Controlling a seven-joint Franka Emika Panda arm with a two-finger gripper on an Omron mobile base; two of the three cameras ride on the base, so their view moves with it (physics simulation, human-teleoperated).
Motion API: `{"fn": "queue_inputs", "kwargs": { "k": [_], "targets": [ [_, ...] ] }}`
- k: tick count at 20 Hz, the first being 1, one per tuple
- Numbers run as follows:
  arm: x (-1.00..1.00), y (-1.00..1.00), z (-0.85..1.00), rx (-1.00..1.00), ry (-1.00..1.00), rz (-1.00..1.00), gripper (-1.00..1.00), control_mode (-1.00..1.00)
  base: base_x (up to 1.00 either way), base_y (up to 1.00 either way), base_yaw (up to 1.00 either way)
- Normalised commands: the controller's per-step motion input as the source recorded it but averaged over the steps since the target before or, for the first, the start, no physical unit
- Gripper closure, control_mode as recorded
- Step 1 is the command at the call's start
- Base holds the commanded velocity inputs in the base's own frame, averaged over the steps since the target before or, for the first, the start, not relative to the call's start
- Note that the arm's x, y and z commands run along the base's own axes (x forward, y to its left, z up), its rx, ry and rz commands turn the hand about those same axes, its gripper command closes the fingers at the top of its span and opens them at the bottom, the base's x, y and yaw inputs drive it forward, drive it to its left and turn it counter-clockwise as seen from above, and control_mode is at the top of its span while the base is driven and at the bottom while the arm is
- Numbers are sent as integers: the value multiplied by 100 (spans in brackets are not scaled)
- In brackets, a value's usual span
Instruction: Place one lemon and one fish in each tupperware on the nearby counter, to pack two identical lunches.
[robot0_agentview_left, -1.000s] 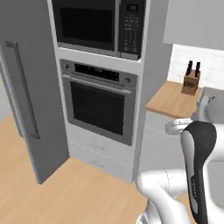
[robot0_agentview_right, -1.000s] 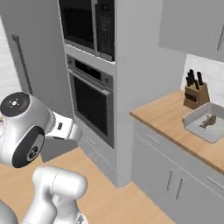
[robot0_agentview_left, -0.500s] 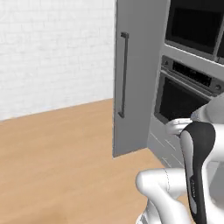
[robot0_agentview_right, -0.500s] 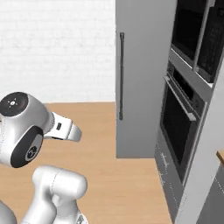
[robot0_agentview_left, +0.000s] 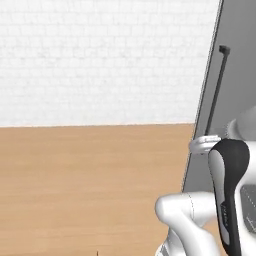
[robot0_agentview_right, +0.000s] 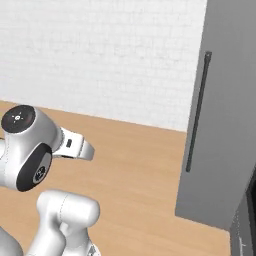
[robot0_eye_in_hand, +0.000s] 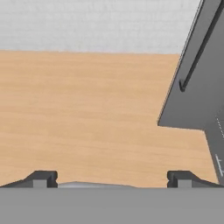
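Hand view: claw (robot0_eye_in_hand: 112, 178) fully open, fingertips (robot0_eye_in_hand: 43, 178) set wide apart, gripping and touching nothing; wooden floor (robot0_eye_in_hand: 87, 113) lies beyond, grey cabinet (robot0_eye_in_hand: 205, 78) at right.

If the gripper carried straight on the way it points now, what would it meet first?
Most likely the wooden floor. In the hand view the open gripper looks down and forward over bare boards, with the white brick wall beyond. The tall grey cabinet stands off to one side; depth is unclear.
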Motion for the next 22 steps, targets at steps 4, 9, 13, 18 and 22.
{"fn": "queue_inputs", "kwargs": {
  "k": [4, 9, 13, 18, 22],
  "targets": [
    [0, 0, 0, 0, 0, 0, -100, 100, 100, 0, 29],
    [0, 0, 0, 0, 0, 0, -100, 100, 100, 29, 20],
    [0, 0, 0, 0, 0, 0, -100, 100, 100, 55, 4],
    [0, 0, 0, 0, 0, 0, -100, 100, 100, 100, -16],
    [0, 0, 0, 0, 0, 0, -100, 100, 100, 100, -27]
  ]
}}
